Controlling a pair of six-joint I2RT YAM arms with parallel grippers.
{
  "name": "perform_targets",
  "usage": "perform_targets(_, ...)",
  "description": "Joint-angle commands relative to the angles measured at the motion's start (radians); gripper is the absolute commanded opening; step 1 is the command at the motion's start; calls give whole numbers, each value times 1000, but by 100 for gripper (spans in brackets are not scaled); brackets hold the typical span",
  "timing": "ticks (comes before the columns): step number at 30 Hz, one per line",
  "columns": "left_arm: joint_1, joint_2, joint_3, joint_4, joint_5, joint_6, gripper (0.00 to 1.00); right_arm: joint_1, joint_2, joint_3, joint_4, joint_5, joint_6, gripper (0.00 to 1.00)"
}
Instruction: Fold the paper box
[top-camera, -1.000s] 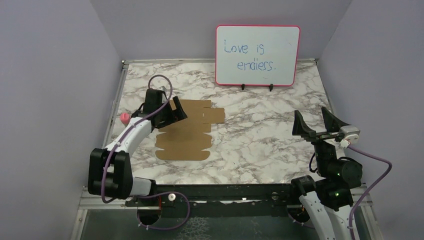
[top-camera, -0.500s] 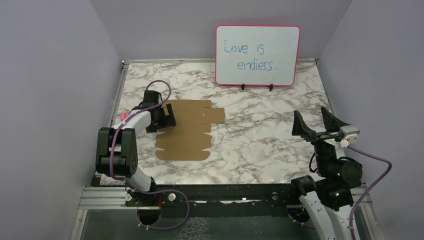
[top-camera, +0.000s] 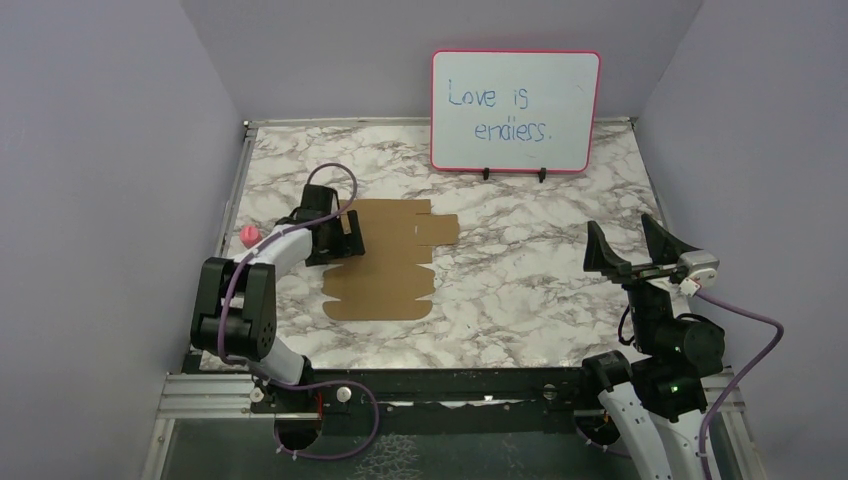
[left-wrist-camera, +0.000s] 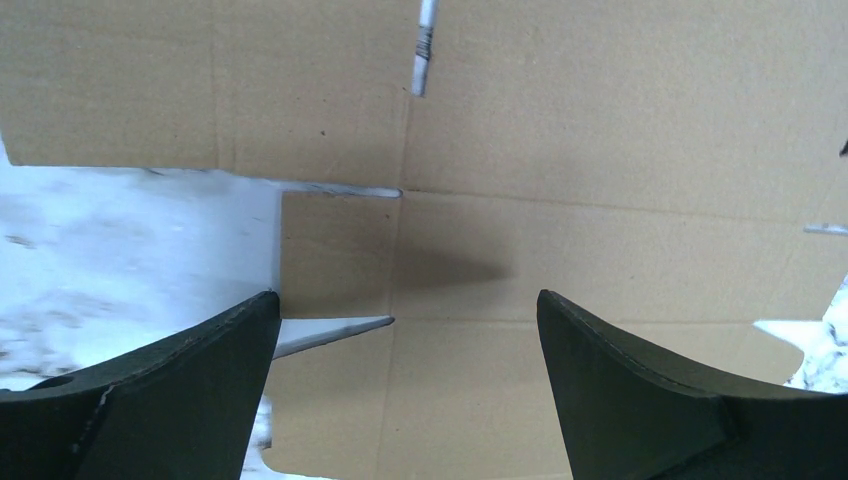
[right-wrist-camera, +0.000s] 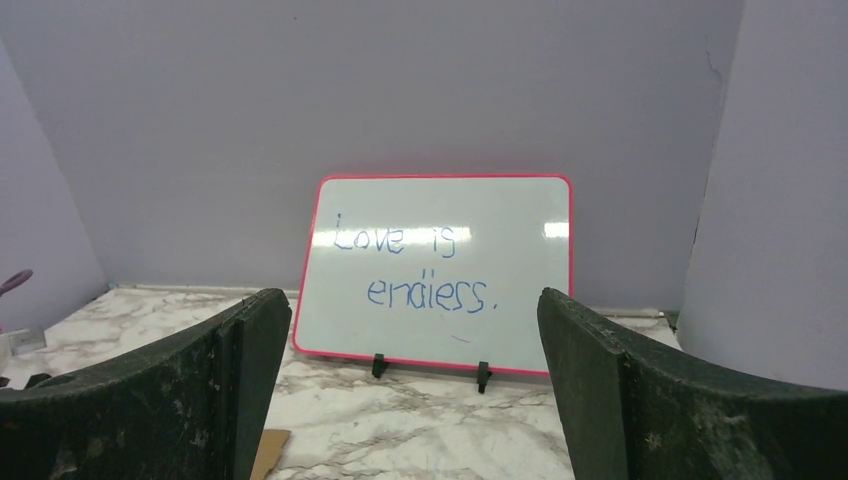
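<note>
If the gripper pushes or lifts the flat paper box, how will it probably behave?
The paper box lies as a thin flat sheet, so it is probably light and may slide on the smooth table when pushed. Its creases and cut flaps suggest it would bend there if lifted by one edge.

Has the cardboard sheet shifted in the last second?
Yes. The sheet slid slightly right, its far tab now closer to below the whiteboard, with the left gripper at its left edge.
</note>
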Motion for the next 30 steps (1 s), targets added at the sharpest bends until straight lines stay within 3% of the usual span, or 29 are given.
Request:
perform_targets(1,-87,-4,-55,-37,73,-84,99,8,-4,2,1,-18,11,100)
perform_targets(15,-345,-3,-48,29,41,-236,99,11,-2,6,-2,-22,11,100)
perform_targets(25,-328,-161,9,-31,-99,-185,99,12,48,34,-21,-32,67,100)
perform_targets(30,-265,-240,29,-32,-150,-125,99,12,173,92,-85,-35,140,100)
